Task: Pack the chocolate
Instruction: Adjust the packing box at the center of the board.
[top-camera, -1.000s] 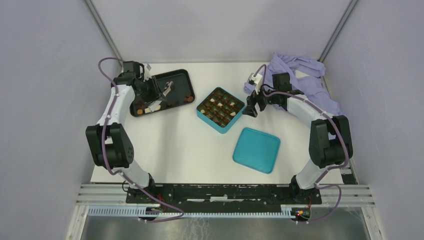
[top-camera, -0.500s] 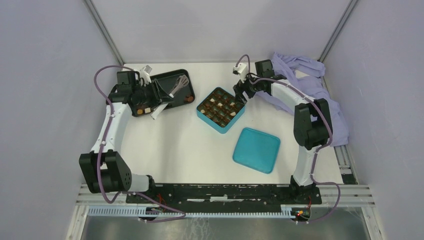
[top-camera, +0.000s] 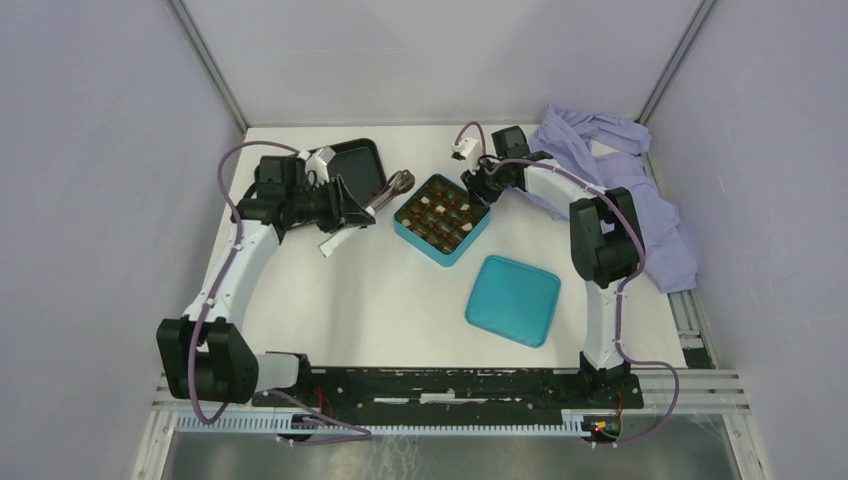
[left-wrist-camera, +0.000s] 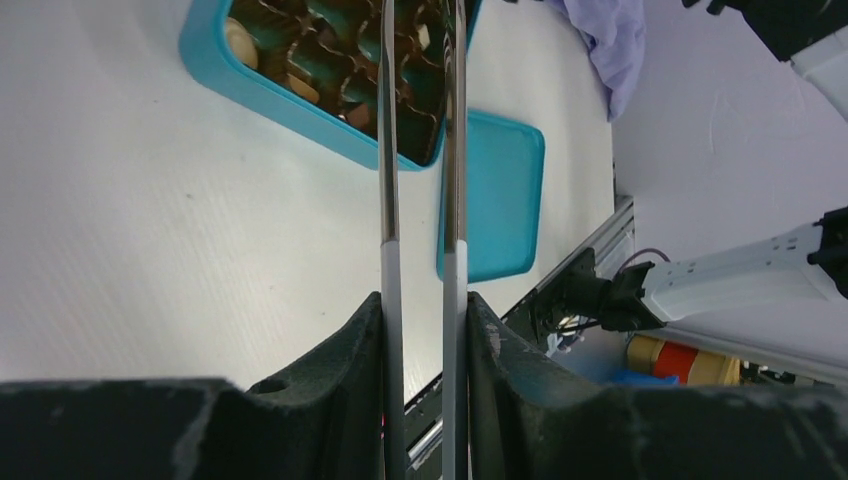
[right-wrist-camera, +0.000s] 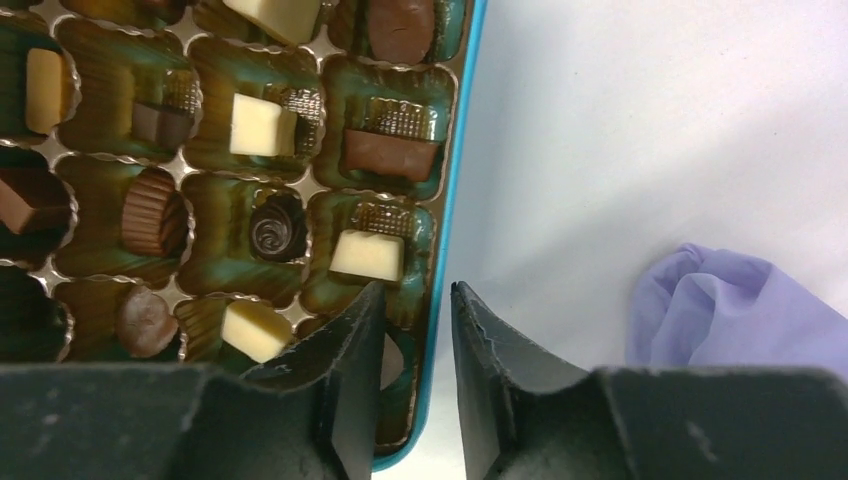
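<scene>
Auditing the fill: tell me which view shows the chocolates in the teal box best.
Right wrist: the chocolates sit close up, each piece distinct in its cell. Top external shows the whole box, pieces as specks; left wrist shows a part behind the tongs.

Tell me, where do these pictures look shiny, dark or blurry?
Top view: soft, even light, only faint shadows on the table. Left wrist view: tongs gleam; the near fingers are dark. Right wrist view: chocolates sharp, their glossy insert glints.
</scene>
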